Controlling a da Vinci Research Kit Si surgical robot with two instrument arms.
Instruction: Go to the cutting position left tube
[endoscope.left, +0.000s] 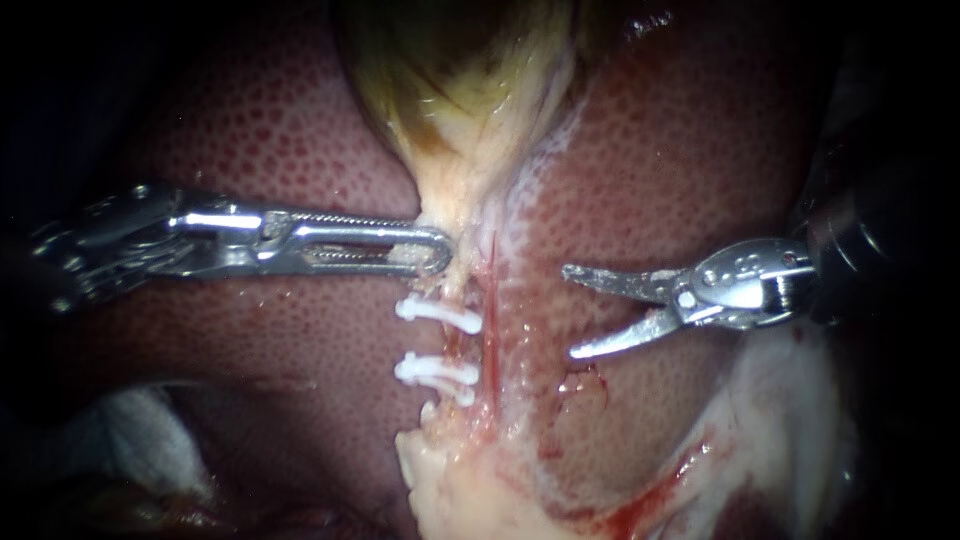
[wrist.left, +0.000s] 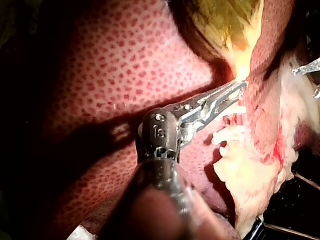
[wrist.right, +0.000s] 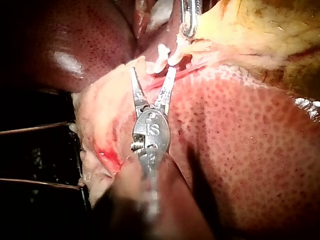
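Knobbed white clips (endoscope.left: 438, 313), speckled glossy liver (endoscope.left: 680, 150)

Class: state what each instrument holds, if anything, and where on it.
The left instrument grips the gallbladder at its narrow lower end, above the clips; the right instrument holds nothing.

Dark surface (wrist.right: 35, 155) with thin bars (wrist.right: 40, 128)
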